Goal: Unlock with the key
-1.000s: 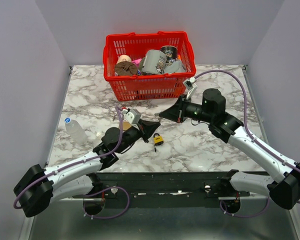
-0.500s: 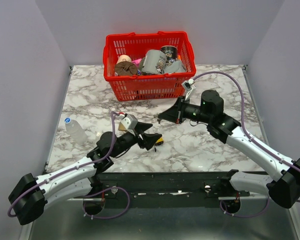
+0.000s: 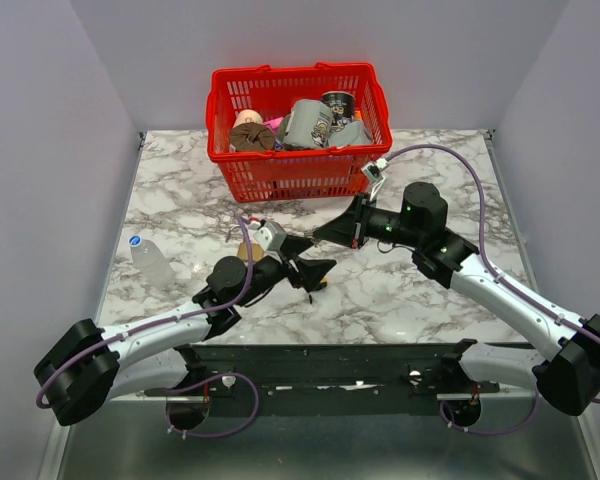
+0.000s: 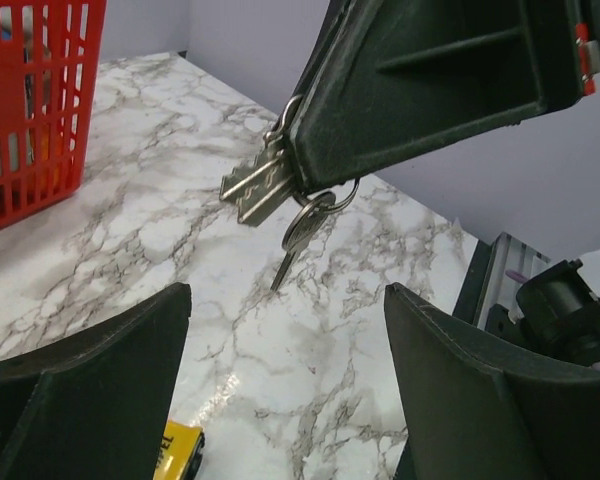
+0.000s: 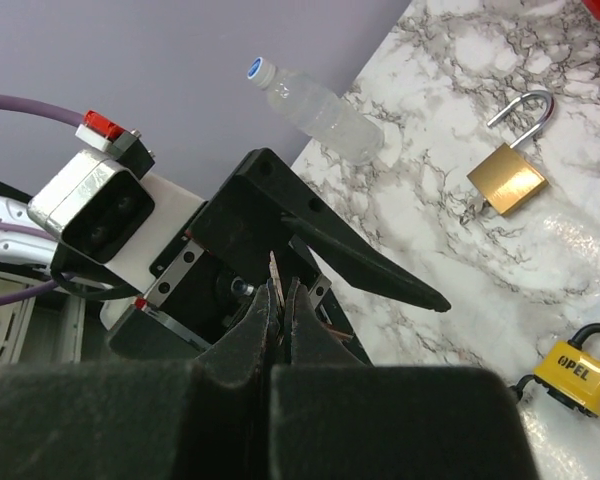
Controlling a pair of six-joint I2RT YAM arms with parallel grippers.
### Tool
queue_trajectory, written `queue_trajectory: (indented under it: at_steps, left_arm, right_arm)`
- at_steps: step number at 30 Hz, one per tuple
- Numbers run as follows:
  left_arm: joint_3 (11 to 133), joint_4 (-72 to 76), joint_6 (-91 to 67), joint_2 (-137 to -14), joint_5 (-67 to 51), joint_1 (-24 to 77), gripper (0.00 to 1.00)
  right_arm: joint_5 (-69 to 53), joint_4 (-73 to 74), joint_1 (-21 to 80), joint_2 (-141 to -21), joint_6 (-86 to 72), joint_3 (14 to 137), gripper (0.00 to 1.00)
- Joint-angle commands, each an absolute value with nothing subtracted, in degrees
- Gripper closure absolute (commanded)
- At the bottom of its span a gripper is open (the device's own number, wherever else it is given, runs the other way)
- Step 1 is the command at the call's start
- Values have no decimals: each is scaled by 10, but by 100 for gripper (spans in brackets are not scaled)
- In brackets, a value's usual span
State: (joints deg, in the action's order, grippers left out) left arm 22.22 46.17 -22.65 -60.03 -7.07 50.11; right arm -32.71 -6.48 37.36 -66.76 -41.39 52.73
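— While the right gripper (image 5: 278,300) is pinched together, what sits in it?
— The key (image 4: 257,186), clamped by its head and held off the marble table (image 4: 130,240), at six o'clock of the red basket (image 3: 280,180). Another dangles from its ring.
— And the left gripper (image 4: 287,287)?
— Fingers spread wide, holding nothing, at six o'clock of the key from above. The yellow padlock (image 5: 577,370) lies beside one finger.

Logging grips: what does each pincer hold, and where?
Right pincer grips the keys at their ring end, blades sticking out free. Left pincer holds nothing.
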Motion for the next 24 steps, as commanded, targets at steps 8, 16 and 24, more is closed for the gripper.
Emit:
queue_trajectory:
  at_steps: [8,16,24]
  left_arm:
    - [236,544,-230,-616,-94,504,40]
    - [231,573,-258,-631,-82,504,76]
    - [216,575,-270,-617,-75,503,100]
  right_arm:
    - [-346,-91,370,-674,-419,523,99]
    - [-338,-91,371,-674,-418,518,99]
    - [-336,-92,370,-679,-414,512,99]
